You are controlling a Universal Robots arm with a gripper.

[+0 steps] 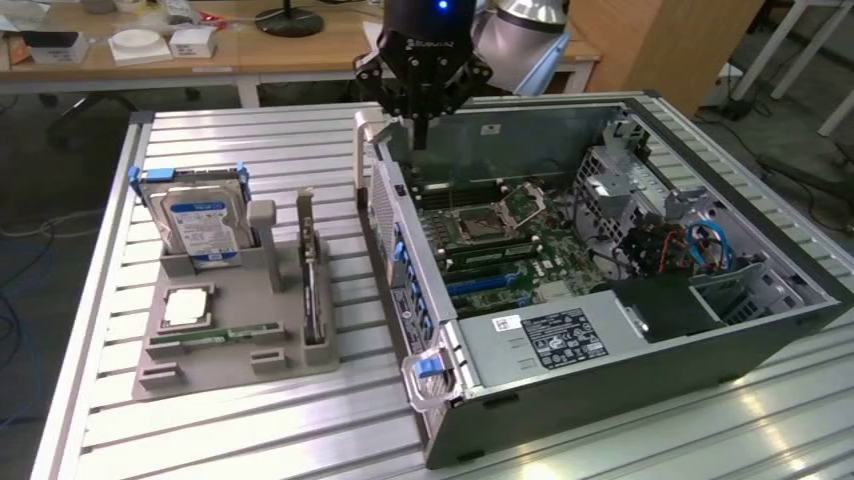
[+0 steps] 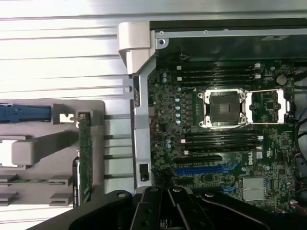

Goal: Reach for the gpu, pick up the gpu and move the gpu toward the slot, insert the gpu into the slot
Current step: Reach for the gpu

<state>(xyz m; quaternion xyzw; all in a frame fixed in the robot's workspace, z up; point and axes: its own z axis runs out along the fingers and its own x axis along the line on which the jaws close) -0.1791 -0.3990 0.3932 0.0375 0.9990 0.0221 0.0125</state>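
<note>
Slatted metal table (image 1: 240, 150): gpu (image 1: 310, 275) upright in grey tray (image 1: 227, 360), ungrasped; gripper (image 1: 418, 143), fingers together and empty, above computer case (image 1: 747, 330); slot (image 1: 483, 285) vacant.

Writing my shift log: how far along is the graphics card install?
Nothing is done yet. The graphics card stands in the grey holder outside the case, and the blue slot is empty. The hand hovers over the case's edge. Reach, pickup and insertion remain.

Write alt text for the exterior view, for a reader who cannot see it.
The gripper hangs over the far edge of an open computer case with its green motherboard exposed. On the exterior view's left, the gpu stands on edge in a grey tray, near a hard drive.
</note>
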